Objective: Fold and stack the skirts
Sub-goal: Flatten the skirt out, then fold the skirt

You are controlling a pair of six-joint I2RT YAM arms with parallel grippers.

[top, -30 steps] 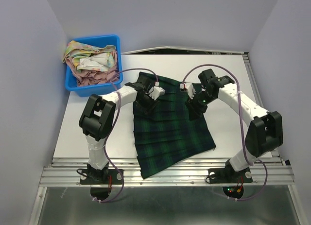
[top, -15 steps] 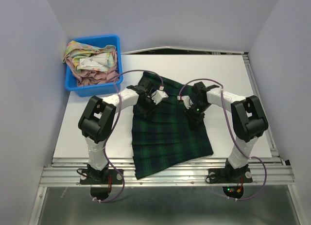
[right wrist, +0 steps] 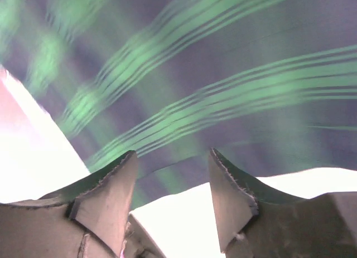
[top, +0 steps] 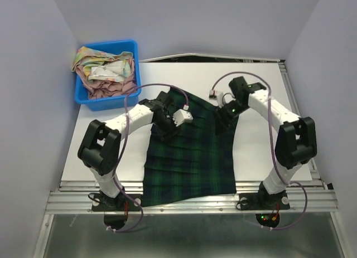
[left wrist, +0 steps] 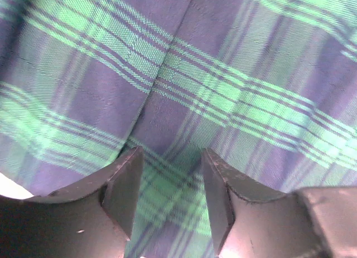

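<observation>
Both grippers sit low over the upper part of the dark plaid skirt (top: 187, 157). The left gripper (top: 167, 129) is at the left side of its waist end and the right gripper (top: 223, 123) at the right side. Each has its jaws apart and nothing clamped between them.

The white table (top: 254, 157) carries the whole scene, with metal rails (top: 304, 199) running along its near edge by the arm bases. The plaid skirt lies spread flat in the middle, narrow end toward the far side and widening toward the arms. Its near hem reaches past the table's edge onto the rails.

At the far left corner stands a blue bin (top: 134, 60), just beside the left arm's cable and apart from the plaid cloth. The pale floral skirt (top: 106, 71) lies crumpled inside it, with white lining showing among the folds.

In the left wrist view, the left gripper (left wrist: 170, 157) has its two dark fingers (left wrist: 120, 196) spread over green and navy checks, and cloth fills the gap between them. In the right wrist view, the right gripper (right wrist: 170, 157) has its fingers (right wrist: 106, 202) spread at the skirt's edge. Bare white table shows between them and blurred plaid lies just beyond the tips.
</observation>
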